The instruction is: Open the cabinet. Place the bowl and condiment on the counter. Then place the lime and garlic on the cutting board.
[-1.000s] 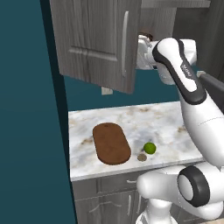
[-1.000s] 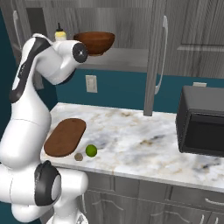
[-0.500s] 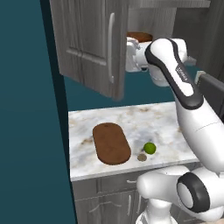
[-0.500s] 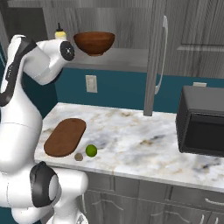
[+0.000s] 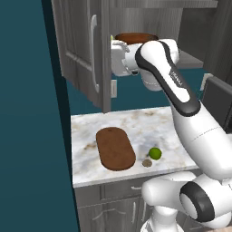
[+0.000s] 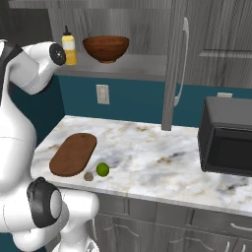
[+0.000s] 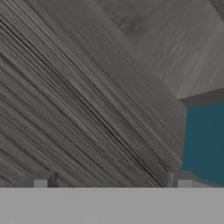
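Observation:
The cabinet's left door (image 5: pixel 81 50) stands swung wide, and its right door (image 6: pixel 173 64) is also open. My gripper (image 5: pixel 115 59) is up at shelf height against the left door's inner face. In the hand view its fingertips (image 7: pixel 40 180) stand far apart, open and empty, with grey wood grain close ahead. The bowl (image 6: pixel 106 48) and the yellow condiment (image 6: pixel 69 47) stand on the cabinet shelf (image 6: pixel 128 67). Below, on the counter (image 6: pixel 147 152), lies the cutting board (image 6: pixel 74 153). The lime (image 6: pixel 102 169) and garlic (image 6: pixel 88 176) sit just off its near right end.
A black microwave (image 6: pixel 229 142) occupies the counter's right end. A wall outlet (image 6: pixel 102 93) sits on the teal wall under the shelf. A tall teal wall (image 5: pixel 31 136) borders the counter's left. Grey drawers (image 6: pixel 162 221) run below the counter.
My arm has swung left with the hand against the left door, which has turned further open. The bowl and condiment now show clear of the arm.

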Available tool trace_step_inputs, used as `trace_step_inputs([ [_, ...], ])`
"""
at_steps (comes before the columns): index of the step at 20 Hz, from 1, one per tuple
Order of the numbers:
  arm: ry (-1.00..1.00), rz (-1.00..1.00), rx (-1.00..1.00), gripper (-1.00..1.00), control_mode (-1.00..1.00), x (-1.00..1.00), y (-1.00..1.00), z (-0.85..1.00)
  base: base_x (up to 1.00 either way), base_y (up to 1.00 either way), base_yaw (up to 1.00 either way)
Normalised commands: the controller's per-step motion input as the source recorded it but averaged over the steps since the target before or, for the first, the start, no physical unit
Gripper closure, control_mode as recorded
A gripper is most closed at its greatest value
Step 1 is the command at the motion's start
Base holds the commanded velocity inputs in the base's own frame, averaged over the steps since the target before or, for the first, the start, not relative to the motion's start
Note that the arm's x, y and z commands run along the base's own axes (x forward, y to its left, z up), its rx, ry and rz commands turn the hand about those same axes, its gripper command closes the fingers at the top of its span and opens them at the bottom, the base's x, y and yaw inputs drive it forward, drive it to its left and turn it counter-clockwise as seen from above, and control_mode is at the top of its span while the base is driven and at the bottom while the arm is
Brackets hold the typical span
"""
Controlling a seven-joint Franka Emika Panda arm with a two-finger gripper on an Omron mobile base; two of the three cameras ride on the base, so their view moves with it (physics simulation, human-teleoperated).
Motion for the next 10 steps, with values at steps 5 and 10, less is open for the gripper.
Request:
trace_step_inputs([
  [5, 0.0, 0.03, -0.01, -1.0, -1.0, -0.06, 0.46, -0.01, 0.0, 0.0, 0.0],
  [10, 0.0, 0.0, -0.01, -1.0, -1.0, -0.01, 0.42, -0.03, 0.0, 0.0, 0.0],
])
